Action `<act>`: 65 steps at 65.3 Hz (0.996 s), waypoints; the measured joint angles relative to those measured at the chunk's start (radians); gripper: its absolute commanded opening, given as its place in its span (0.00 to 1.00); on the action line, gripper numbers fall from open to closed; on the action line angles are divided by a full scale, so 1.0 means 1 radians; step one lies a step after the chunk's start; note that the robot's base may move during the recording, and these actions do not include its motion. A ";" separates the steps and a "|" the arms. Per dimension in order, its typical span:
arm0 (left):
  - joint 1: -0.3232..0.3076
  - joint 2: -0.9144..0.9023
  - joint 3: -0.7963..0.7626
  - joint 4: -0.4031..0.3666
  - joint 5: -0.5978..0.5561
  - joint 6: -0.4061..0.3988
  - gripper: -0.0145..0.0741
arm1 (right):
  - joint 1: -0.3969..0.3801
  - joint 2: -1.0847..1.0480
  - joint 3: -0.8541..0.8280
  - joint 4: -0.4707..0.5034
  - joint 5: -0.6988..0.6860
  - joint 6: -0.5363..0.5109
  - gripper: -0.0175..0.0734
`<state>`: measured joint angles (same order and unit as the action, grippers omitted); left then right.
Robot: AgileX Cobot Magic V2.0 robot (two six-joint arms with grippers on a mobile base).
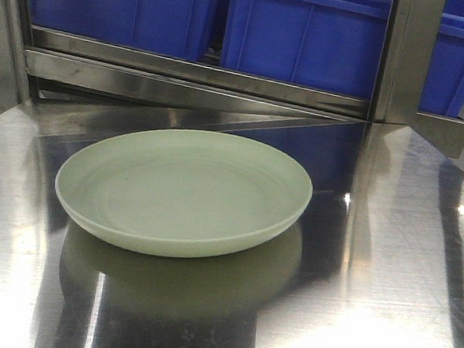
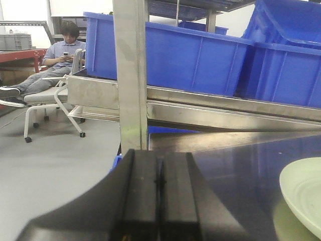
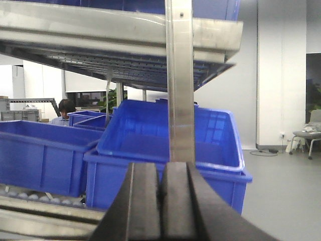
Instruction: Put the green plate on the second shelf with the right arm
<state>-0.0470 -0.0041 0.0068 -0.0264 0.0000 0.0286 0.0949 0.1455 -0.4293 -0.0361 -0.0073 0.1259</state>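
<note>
The green plate (image 1: 183, 191) lies flat on the shiny steel tabletop (image 1: 388, 263), with nothing touching it. Its left rim (image 2: 303, 196) shows at the right edge of the left wrist view. My left gripper (image 2: 159, 156) is shut and empty, low over the table's left end, well left of the plate. My right gripper (image 3: 160, 168) is shut and empty, raised and facing a rack upright (image 3: 179, 100); the plate is out of that view. One steel rack tier (image 1: 200, 76) runs behind the table and another (image 3: 100, 30) overhead. I cannot tell which is the second shelf.
Blue plastic bins (image 1: 303, 33) fill the lower tier behind the table; more bins (image 3: 165, 145) show in the right wrist view. A rack upright (image 2: 130, 75) stands ahead of my left gripper. A seated person (image 2: 60, 63) is on the floor area to the left.
</note>
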 measured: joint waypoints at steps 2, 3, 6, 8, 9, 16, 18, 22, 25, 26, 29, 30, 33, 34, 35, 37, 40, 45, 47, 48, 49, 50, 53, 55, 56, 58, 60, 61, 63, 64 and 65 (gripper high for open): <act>0.000 0.000 0.000 0.000 0.000 0.000 0.31 | 0.000 0.060 -0.079 0.000 0.040 0.002 0.25; 0.000 0.000 0.000 0.000 0.000 0.000 0.31 | 0.000 0.086 -0.110 0.000 0.056 0.002 0.25; 0.000 0.000 0.000 0.000 0.000 0.000 0.31 | 0.000 0.197 -0.232 0.002 0.124 0.002 0.25; 0.000 0.000 0.000 0.000 0.000 0.000 0.31 | 0.000 0.270 -0.307 0.013 0.178 0.004 0.25; 0.000 0.000 0.000 0.000 0.000 0.000 0.31 | 0.000 0.300 -0.337 0.019 0.204 0.004 0.25; 0.000 0.000 0.000 0.000 0.000 0.000 0.31 | 0.015 0.551 -0.569 0.099 0.492 0.004 0.25; 0.000 0.000 0.000 0.000 0.000 0.000 0.31 | 0.024 0.621 -0.634 0.123 0.584 0.004 0.25; 0.000 0.000 0.000 0.000 0.000 0.000 0.31 | 0.045 0.736 -0.744 0.164 0.735 0.001 0.25; 0.000 0.000 0.000 0.000 0.000 0.000 0.31 | 0.064 0.807 -0.794 0.195 0.816 -0.008 0.25; 0.000 0.000 0.000 0.000 0.000 0.000 0.31 | 0.073 0.841 -0.815 0.202 0.849 -0.010 0.25; 0.000 0.000 0.000 0.000 0.000 0.000 0.31 | 0.090 0.914 -0.848 0.231 0.916 -0.014 0.25; 0.000 0.000 0.000 0.000 0.000 0.000 0.31 | 0.098 0.943 -0.860 0.242 0.939 -0.014 0.25; 0.000 0.000 0.000 0.000 0.000 0.000 0.31 | 0.115 0.996 -0.880 0.263 0.976 -0.017 0.26; 0.000 0.000 0.000 0.000 0.000 0.000 0.31 | 0.123 1.020 -0.884 0.273 0.991 -0.017 0.27; 0.000 0.000 0.000 0.000 0.000 0.000 0.31 | 0.129 1.036 -0.886 0.280 0.999 -0.019 0.28; 0.000 0.000 0.000 0.000 0.000 0.000 0.31 | 0.142 1.067 -0.890 0.291 1.013 -0.019 0.31; 0.000 0.000 0.000 0.000 0.000 0.000 0.31 | 0.161 1.124 -0.892 0.312 1.032 -0.019 0.40; 0.000 0.000 0.000 0.000 0.000 0.000 0.31 | 0.189 1.194 -0.892 0.340 1.038 -0.019 0.61; 0.000 0.000 0.000 0.000 0.000 0.000 0.31 | 0.199 1.216 -0.892 0.354 1.036 -0.019 0.68; 0.000 0.000 0.000 0.000 0.000 0.000 0.31 | 0.206 1.230 -0.892 0.363 1.031 -0.019 0.72; 0.000 0.000 0.000 0.000 0.000 0.000 0.31 | 0.213 1.239 -0.892 0.369 1.028 -0.019 0.76; 0.000 0.000 0.000 0.000 0.000 0.000 0.31 | 0.217 1.248 -0.892 0.375 1.024 -0.019 0.79; 0.000 0.000 0.000 0.000 0.000 0.000 0.31 | 0.228 1.274 -0.893 0.392 1.017 -0.019 0.84; 0.000 0.000 0.000 0.000 0.000 0.000 0.31 | 0.235 1.292 -0.894 0.404 1.014 -0.019 0.85; 0.000 0.000 0.000 0.000 0.000 0.000 0.31 | 0.238 1.298 -0.894 0.409 1.014 -0.019 0.85; 0.000 0.000 0.000 0.000 0.000 0.000 0.31 | 0.246 1.314 -0.894 0.415 1.014 -0.019 0.85; 0.000 0.000 0.000 0.000 0.000 0.000 0.31 | 0.250 1.327 -0.894 0.420 1.014 -0.019 0.85; 0.000 0.000 0.000 0.000 0.000 0.000 0.31 | 0.252 1.333 -0.894 0.420 1.014 -0.019 0.85; 0.000 0.000 0.000 0.000 0.000 0.000 0.31 | 0.255 1.350 -0.894 0.422 1.014 -0.019 0.85; 0.000 0.000 0.000 0.000 0.000 0.000 0.31 | 0.259 1.360 -0.894 0.422 1.014 -0.019 0.85; 0.000 0.000 0.000 0.000 0.000 0.000 0.31 | 0.259 1.367 -0.894 0.422 1.014 -0.019 0.85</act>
<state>-0.0470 -0.0041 0.0068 -0.0264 0.0000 0.0286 0.3542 1.5122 -1.3238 0.3857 1.0071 0.1065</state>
